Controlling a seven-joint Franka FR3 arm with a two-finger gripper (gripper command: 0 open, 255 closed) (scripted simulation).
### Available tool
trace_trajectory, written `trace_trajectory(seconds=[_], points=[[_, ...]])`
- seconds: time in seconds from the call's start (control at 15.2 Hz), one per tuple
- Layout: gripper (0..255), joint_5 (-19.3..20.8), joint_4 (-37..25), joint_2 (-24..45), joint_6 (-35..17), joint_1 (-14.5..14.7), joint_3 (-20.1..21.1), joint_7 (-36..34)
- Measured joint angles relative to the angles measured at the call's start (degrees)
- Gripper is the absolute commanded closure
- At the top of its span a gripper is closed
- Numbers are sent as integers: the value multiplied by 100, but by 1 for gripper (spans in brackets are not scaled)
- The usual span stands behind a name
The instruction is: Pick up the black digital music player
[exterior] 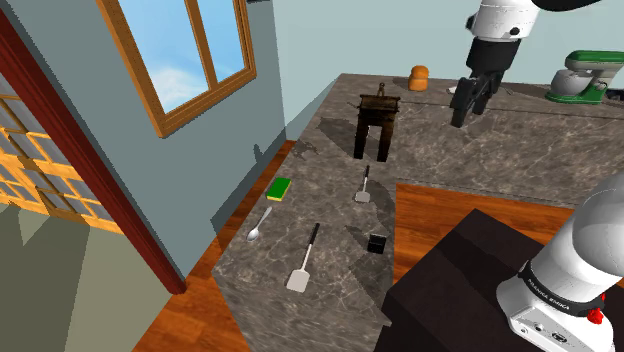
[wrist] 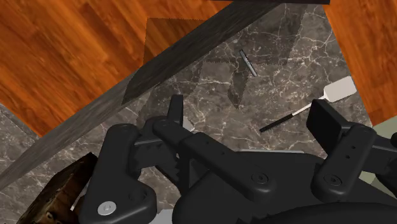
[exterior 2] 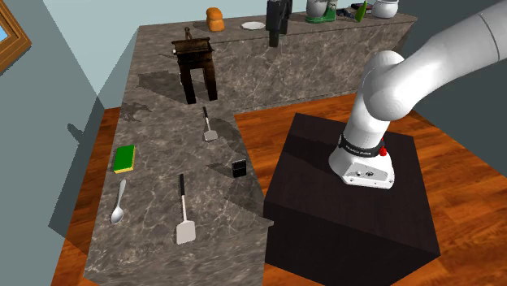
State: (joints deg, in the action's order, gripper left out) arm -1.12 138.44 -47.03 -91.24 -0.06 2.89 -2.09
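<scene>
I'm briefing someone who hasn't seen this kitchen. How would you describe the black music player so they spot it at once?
Start at the grey marble counter, on the stretch beside the dark stand. At that stretch's stand-side edge sits the black digital music player, a small block. Unlike the two spatulas, spoon and green sponge nearby, it is all black and boxy.

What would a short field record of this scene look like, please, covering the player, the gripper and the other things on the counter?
target: player, small, black, standing near the counter's inner edge, untouched
gripper: gripper open, empty, above the far counter, far from the player
nearest things: small spatula, large spatula
others: sponge, spoon, dark stand, loaf, mixer
task state: player not yet grasped
</scene>
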Motion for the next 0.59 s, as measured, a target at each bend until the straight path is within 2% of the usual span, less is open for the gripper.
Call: trace_trajectory(seconds=[0.2, 0.59], points=[[0, -72, 212, 55, -217, -19, 60, -150], [0, -387, 803, 637, -1176, -110, 311, -799]])
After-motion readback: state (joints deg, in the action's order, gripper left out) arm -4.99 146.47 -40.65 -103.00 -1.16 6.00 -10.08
